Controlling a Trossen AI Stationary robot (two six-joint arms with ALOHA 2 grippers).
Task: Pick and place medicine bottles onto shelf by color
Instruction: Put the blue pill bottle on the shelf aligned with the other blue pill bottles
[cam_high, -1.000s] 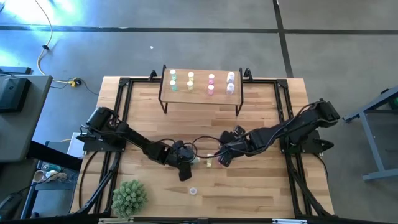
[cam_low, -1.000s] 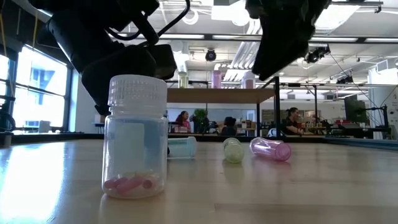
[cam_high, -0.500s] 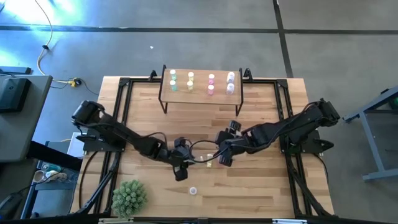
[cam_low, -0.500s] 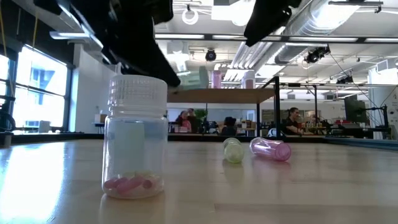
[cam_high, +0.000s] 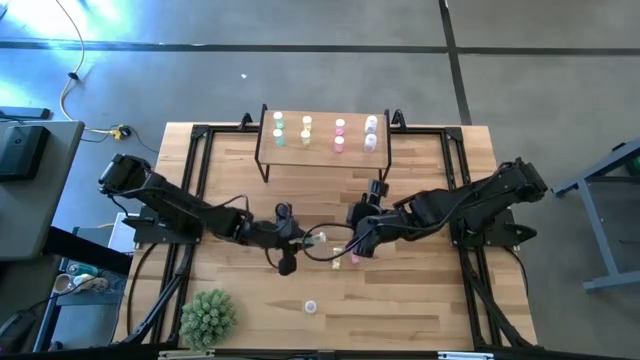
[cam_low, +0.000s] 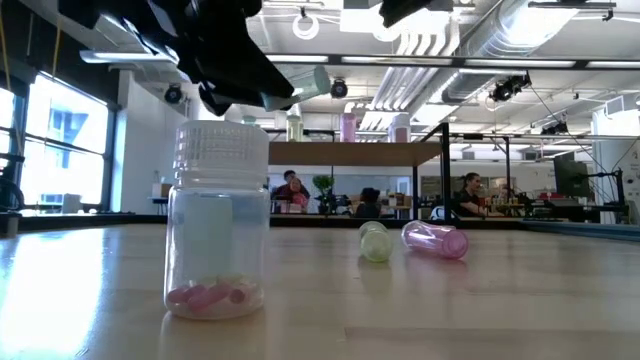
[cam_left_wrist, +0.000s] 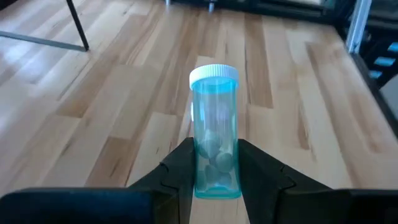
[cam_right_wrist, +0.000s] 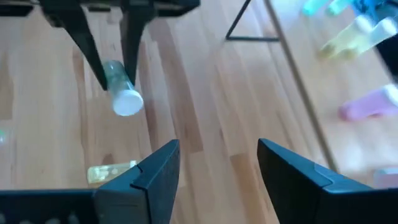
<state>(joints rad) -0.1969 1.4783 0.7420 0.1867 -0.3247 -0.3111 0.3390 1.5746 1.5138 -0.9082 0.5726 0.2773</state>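
My left gripper (cam_left_wrist: 214, 177) pinches a pale green clear-plastic medicine bottle (cam_left_wrist: 215, 127), lifted above mid-surface; the right gripper (cam_right_wrist: 217, 171) hangs nearby, fingers apart and empty. I judge the low pinch could let it tip before reaching the small light-wood shelf (cam_high: 322, 140). The pale wooden surface (cam_high: 420, 290) sits in an open workshop.

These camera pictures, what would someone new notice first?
Probably the left gripper, lifted over the table's middle and clamped on a pale green medicine bottle. Next, the shelf at the far edge, with bottles in colour columns. The right gripper hangs open nearby, above a yellow bottle lying on the wood.
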